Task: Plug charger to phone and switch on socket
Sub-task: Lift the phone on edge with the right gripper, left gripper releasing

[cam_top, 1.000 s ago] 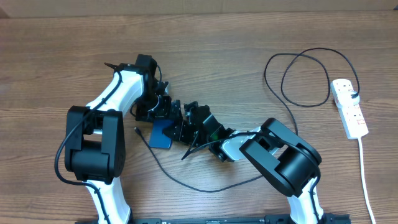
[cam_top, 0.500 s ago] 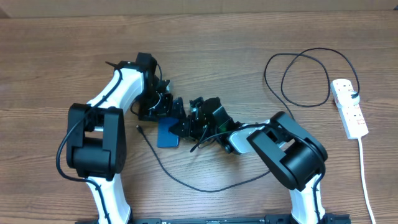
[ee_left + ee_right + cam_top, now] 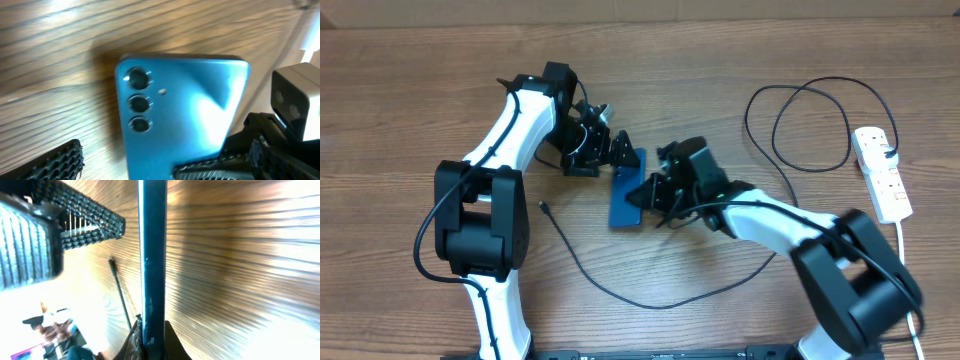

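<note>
The wood-grain table [image 3: 420, 80] from above: my right claw [image 3: 642, 192] is clamped shut on the phone [image 3: 625, 190], which sits mid-table with its blue back showing. My left claw [image 3: 618, 150] gapes wide and empty just beside the phone's top end. The charger [image 3: 542, 208] trails across to the socket [image 3: 882, 172] at the far right.

Left wrist: the phone's three lenses [image 3: 138, 102] face me.

Right wrist: the phone [image 3: 152, 255] stands edge-on, pinched between my fingers [image 3: 175, 347].
</note>
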Available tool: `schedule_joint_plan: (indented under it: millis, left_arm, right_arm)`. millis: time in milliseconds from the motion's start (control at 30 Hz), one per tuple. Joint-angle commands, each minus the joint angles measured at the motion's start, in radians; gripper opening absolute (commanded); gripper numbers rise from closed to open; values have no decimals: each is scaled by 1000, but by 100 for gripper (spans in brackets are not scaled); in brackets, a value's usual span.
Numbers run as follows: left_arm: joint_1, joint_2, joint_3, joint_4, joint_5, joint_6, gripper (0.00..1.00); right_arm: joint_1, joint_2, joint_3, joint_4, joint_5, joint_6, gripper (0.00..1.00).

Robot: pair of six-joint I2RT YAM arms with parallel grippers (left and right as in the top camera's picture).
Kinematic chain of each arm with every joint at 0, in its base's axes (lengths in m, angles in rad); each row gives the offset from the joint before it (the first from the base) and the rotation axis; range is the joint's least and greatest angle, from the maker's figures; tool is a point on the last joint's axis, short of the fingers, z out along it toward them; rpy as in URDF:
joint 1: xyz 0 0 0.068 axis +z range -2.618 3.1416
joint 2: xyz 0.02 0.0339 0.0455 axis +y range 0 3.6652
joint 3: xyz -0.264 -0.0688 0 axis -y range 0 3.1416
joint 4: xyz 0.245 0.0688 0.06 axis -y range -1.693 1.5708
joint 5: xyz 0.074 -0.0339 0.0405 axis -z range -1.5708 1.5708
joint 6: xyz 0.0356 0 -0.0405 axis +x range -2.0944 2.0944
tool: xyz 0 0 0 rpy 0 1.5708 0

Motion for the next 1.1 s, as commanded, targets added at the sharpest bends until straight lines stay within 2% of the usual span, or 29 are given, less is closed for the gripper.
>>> schedule_joint_plan:
  millis: [0,167,433,533,667,833,1067]
  left_arm:
    - [-5,3,19,7,113,-24,100]
    - [-5,3,19,58,104,-71,100]
    - [-6,3,19,84,217,-19,100]
    - [-6,3,19,84,242,-3,100]
    - [-6,3,19,79,348,54,100]
    - [-6,3,19,68,357,73,100]
    - [-6,3,19,54,357,72,100]
  right_arm:
    - [-12,-74,64,-95,58,-110,4]
    - [0,-80,154,-262,88,-188,4]
    - [-11,-80,175,-320,84,-222,4]
    - [-26,-80,197,-341,34,-261,4]
    - [-47,-80,212,-341,-51,-262,4]
    - [-95,-82,219,-370,-117,-270,4]
    - [-123,-84,312,-623,-9,-414,4]
